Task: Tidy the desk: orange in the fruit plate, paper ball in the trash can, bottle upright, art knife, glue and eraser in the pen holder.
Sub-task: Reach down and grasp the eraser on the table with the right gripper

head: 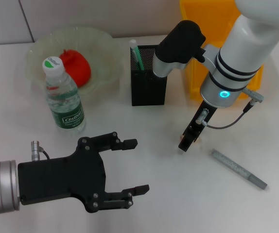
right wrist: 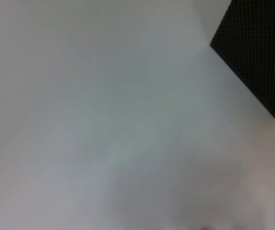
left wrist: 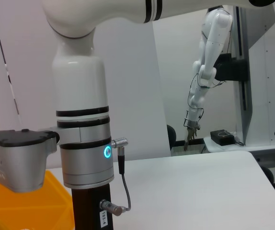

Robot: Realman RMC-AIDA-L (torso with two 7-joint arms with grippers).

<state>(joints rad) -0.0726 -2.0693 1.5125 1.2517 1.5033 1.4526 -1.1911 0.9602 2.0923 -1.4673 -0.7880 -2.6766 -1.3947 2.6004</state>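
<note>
The orange (head: 76, 67) lies in the pale-green fruit plate (head: 105, 46) at the back left. Just in front of the plate the bottle (head: 64, 99) stands upright. The black mesh pen holder (head: 148, 82) (right wrist: 257, 52) holds a green stick with a white tip (head: 136, 54), which looks like the glue. On the table at the right lies the grey art knife (head: 239, 169). My right gripper (head: 185, 143) points down at the table between pen holder and knife. Near the front, my left gripper (head: 135, 166) is open and empty. The yellow trash can (head: 212, 24) stands behind the right arm. The paper ball is out of view; what looks like the eraser shows partly at my right gripper's fingertips.
My white right arm (left wrist: 82, 143) crosses in front of the trash can (left wrist: 27, 206) and close beside the pen holder. Another robot arm (left wrist: 202, 81) stands far off beyond the table.
</note>
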